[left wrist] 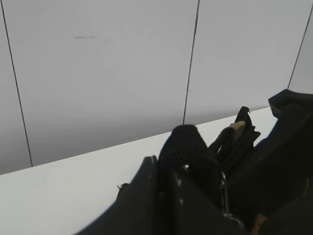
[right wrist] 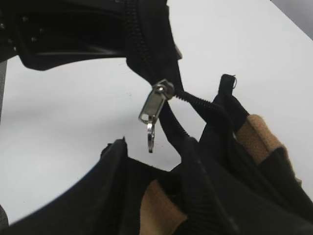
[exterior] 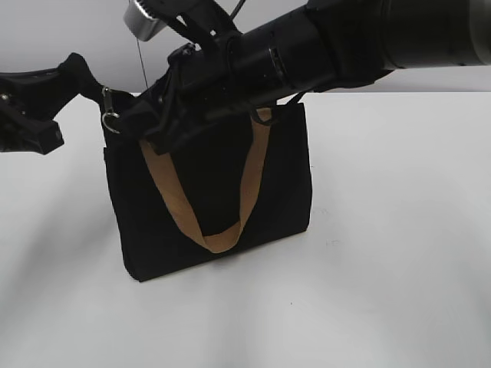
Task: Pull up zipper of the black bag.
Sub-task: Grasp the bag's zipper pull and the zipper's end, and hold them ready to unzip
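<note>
So the zipper [right wrist: 157,104] is a little silver slider with a ring pull dangling under it, sitting on the black track right at the bag's top left corner in the exterior view. The black bag [exterior: 215,199] stands upright on the white table [exterior: 399,230], one tan handle [exterior: 219,207] drooping down its front. Left gripper [exterior: 73,77] is clamped on the black tab at that corner. Right gripper [exterior: 157,126] hovers over the bag's top edge, can't tell if it's gripping anything.
</note>
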